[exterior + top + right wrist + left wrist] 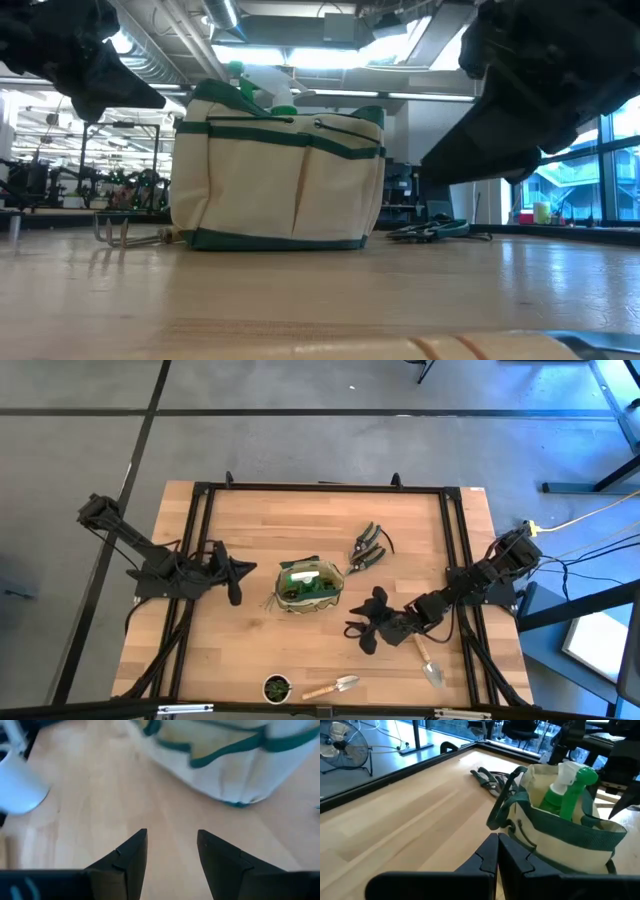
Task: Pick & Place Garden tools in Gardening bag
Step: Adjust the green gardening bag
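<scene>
Lying near the bench's point(250, 520) front edge, two trowels point(333, 686) wait; the empty right gripper point(367, 626), fingers apart, hovers beside them. Mid-bench, the gardening bag point(310, 587) holds the spray bottle point(568, 790), left gripper point(233, 572) closed beside it; pruners point(366, 548) lie beyond.

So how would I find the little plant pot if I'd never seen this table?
Start at the cloth bag in the middle of the wooden table. Go to the table's near edge, left of the wooden-handled trowel lying there. The pot is the only round thing, white, with green leaves inside.
</scene>
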`<state>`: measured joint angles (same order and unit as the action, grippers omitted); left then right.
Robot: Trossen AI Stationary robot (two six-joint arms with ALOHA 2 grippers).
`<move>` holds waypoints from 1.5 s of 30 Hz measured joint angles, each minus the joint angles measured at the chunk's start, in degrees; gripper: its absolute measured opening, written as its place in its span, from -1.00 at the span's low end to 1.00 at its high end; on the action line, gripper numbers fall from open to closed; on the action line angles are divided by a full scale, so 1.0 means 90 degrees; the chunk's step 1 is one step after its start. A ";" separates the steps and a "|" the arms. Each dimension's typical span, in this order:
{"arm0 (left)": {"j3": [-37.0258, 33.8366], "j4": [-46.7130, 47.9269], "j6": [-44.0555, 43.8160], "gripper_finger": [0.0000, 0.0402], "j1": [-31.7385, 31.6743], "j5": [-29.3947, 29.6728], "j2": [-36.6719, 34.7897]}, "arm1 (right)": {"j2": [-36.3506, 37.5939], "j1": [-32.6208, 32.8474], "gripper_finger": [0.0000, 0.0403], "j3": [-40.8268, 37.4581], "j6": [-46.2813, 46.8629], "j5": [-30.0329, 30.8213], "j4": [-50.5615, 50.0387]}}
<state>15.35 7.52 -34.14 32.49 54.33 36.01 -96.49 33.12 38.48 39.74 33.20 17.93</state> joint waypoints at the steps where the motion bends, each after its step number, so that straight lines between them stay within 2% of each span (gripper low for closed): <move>1: 0.0000 -0.0038 -0.0002 -0.98 0.0000 -0.0002 0.0060 | 0.0000 0.0000 -0.14 0.0026 -0.0071 -0.0143 -0.0053; 7: 0.0000 -0.0056 -0.0032 -0.98 0.0000 -0.0167 0.0165 | 0.0005 -0.0005 -0.14 0.0326 -0.0180 -0.1039 -0.0456; 11: 0.0000 -0.0322 0.0055 -0.99 -0.0048 0.0344 0.0156 | 0.0005 -0.0072 -0.14 0.0782 -0.0123 -0.1378 -0.1224; 23: 0.0000 -0.1622 0.0306 -0.98 -0.0662 0.0420 0.0099 | 0.0007 0.0157 -0.15 0.2918 0.1439 -0.1954 -0.6163; 26: 0.0000 -0.1619 0.0376 -0.99 -0.0765 -0.0096 0.0100 | 0.0013 0.0409 -0.18 0.3221 0.2013 -0.1949 -0.7141; 28: 0.0000 -0.1591 0.0383 -0.99 -0.0827 -0.0838 0.0107 | 0.0017 0.0573 -0.19 0.3250 0.2441 -0.1951 -0.7518; 30: 0.0000 -0.1542 0.0381 -0.99 -0.0867 -0.1886 0.0120 | 0.0017 0.0740 -0.21 0.3250 0.2816 -0.1924 -0.7944; 33: 0.0000 -0.1535 0.0278 -0.99 -0.0883 -0.3120 0.0266 | -0.0006 0.0972 -0.23 0.3249 0.3370 -0.1361 -0.8556; 37: 0.0000 -0.1591 0.0046 -0.99 -0.0892 -0.3378 0.0660 | -0.0010 0.1103 -0.30 0.3247 0.4597 0.0576 -0.9139; 40: 0.0000 -0.1812 -0.0098 -0.99 -0.0996 -0.3731 0.1099 | -0.0010 0.0928 -0.37 0.3247 0.5000 0.1799 -0.9163; 42: 0.0000 -0.2088 -0.0133 -0.99 -0.1058 -0.4236 0.1451 | -0.0010 0.0699 -0.42 0.3247 0.5167 0.2228 -0.9220; 45: 0.0000 -0.2680 -0.0080 -0.99 -0.1081 -0.4806 0.2063 | -0.0010 0.0208 -0.47 0.3223 0.5246 0.2307 -0.9357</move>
<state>15.35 -16.59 -34.86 22.76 11.07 54.57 -96.57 34.99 67.49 86.96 53.97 -66.28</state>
